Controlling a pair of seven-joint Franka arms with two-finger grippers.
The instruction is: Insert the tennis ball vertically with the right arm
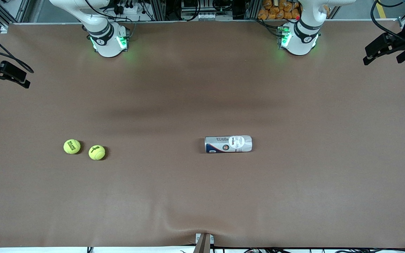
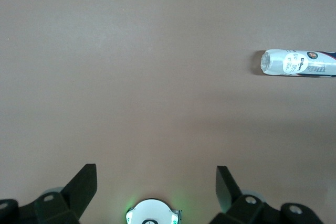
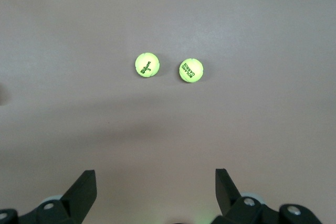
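Observation:
Two yellow-green tennis balls (image 1: 72, 146) (image 1: 97, 152) lie side by side on the brown table toward the right arm's end. They also show in the right wrist view (image 3: 147, 65) (image 3: 191, 70). A white Wilson ball can (image 1: 228, 144) lies on its side near the table's middle and also shows in the left wrist view (image 2: 296, 63). My right gripper (image 3: 156, 184) is open and empty, high over the table, with the balls well ahead of it. My left gripper (image 2: 156, 182) is open and empty, high over bare table near its base. Both hands show in the front view.
The right arm's base (image 1: 107, 38) and the left arm's base (image 1: 299, 38) stand at the table's back edge. My black grippers (image 1: 9, 72) (image 1: 389, 47) hang at both ends. The brown cover has a wrinkle (image 1: 188, 225) at the near edge.

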